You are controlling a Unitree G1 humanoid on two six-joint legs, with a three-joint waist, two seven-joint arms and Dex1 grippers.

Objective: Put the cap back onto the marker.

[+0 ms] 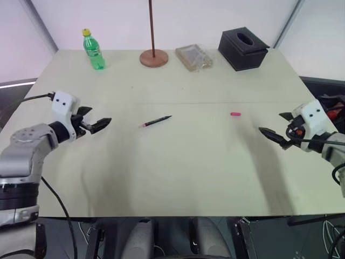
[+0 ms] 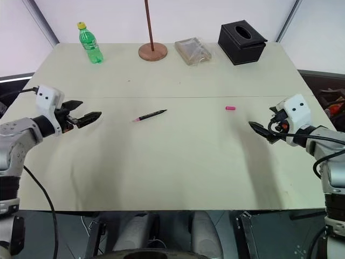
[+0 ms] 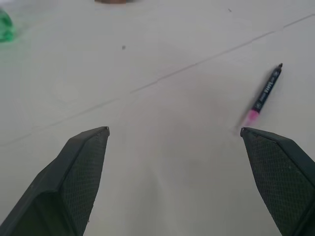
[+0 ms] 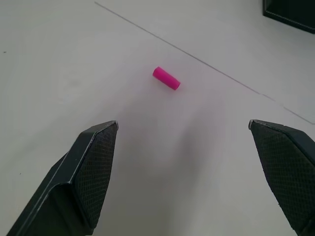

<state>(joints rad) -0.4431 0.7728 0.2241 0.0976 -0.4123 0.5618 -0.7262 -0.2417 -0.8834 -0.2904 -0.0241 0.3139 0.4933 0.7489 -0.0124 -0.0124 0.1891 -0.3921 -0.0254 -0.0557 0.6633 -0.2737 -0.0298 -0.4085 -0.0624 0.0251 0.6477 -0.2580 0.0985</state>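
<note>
The marker (image 1: pixel 157 121), a thin dark stick with a pinkish end, lies flat on the pale table (image 1: pixel 178 172) left of centre. The small bright pink cap (image 1: pixel 235 114) lies on its side to the marker's right, well apart from it. My left gripper (image 1: pixel 99 116) hovers open to the left of the marker, pointing toward it. In the left wrist view the marker (image 3: pixel 263 96) lies just beyond one finger (image 3: pixel 275 167). My right gripper (image 1: pixel 270 122) is open to the right of the cap, nothing between its fingers. In the right wrist view the cap (image 4: pixel 166 78) lies ahead of the open jaws.
Along the table's far edge stand a green bottle (image 1: pixel 94 49), a brown pole on a round base (image 1: pixel 153 56), a clear plastic box (image 1: pixel 194 56) and a black tissue box (image 1: pixel 243 48). The table's front edge runs well below both grippers.
</note>
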